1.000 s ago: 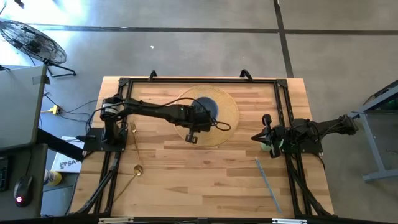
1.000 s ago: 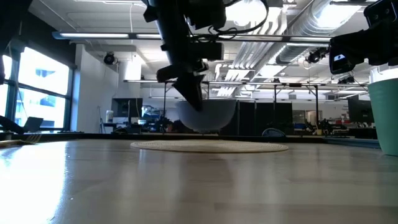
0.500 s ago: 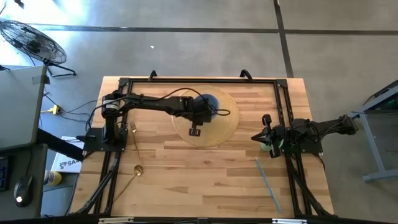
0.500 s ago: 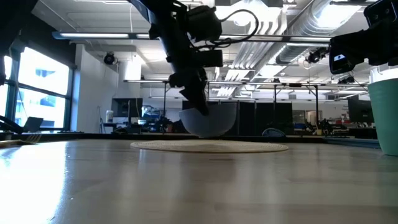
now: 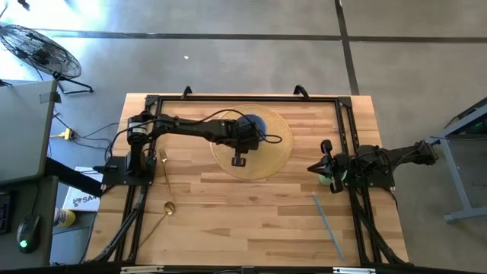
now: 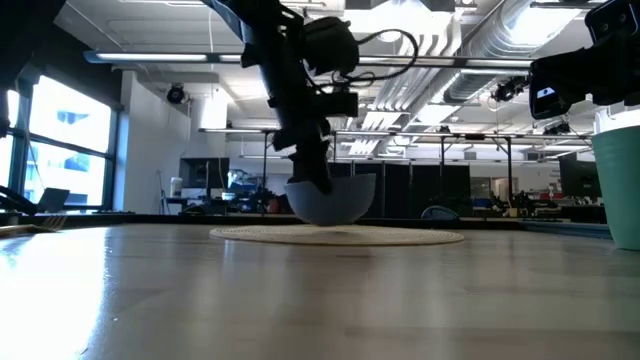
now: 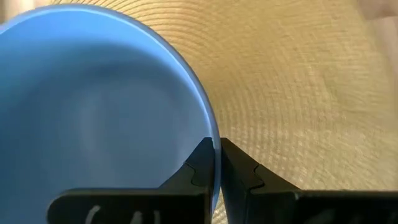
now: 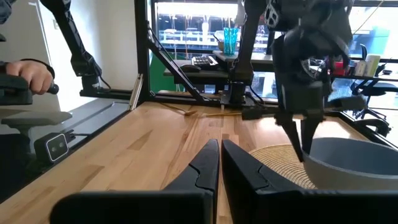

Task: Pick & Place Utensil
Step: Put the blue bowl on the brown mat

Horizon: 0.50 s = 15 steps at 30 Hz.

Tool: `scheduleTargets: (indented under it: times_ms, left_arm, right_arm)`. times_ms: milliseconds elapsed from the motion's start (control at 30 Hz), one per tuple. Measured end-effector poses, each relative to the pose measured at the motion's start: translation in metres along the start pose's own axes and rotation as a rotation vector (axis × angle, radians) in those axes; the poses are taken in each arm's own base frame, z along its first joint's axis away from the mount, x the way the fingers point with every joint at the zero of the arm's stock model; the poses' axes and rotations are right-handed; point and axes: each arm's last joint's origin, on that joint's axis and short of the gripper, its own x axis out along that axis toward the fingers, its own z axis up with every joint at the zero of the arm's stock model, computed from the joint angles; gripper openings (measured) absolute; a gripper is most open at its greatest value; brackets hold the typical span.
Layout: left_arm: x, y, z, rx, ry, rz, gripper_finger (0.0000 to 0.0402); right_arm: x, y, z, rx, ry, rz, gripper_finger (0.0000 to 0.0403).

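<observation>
Left gripper (image 7: 216,163) clamped on bowl (image 7: 93,106) rim over mat (image 5: 275,148), desk's far-middle. Right gripper (image 8: 220,163) closed, idle, right edge. Fork (image 5: 163,166), spoon (image 5: 160,216) untouched, near left edge: utensil placing undone.

- The blue round bowl (image 7: 93,106) runs off the left wrist picture's edge; in the high view the left arm covers most of it
- The teal cup (image 6: 620,180) is cut by the low view's side edge; overhead the right end effector (image 5: 326,169) mostly hides it

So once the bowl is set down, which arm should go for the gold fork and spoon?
Probably the left. The fork and spoon lie beside its base, while the right gripper waits at the far edge. The left gripper is clamped on the blue bowl's rim.
</observation>
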Motion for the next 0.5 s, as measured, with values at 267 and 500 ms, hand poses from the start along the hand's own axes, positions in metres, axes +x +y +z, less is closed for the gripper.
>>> scheduleTargets:
  times_ms: [267, 500]
  left_arm:
    - [0.0006, -0.0014, 0.0017, -0.023, -0.027, -0.036, 0.0008]
    - [0.0043, -0.0017, 0.0014, -0.048, -0.024, -0.040, 0.0008]
  right_arm:
    - [0.0000, 0.0000, -0.0001, 0.000, 0.000, 0.000, 0.0012]
    - [0.0000, 0.0000, -0.0001, 0.000, 0.000, 0.000, 0.0012]
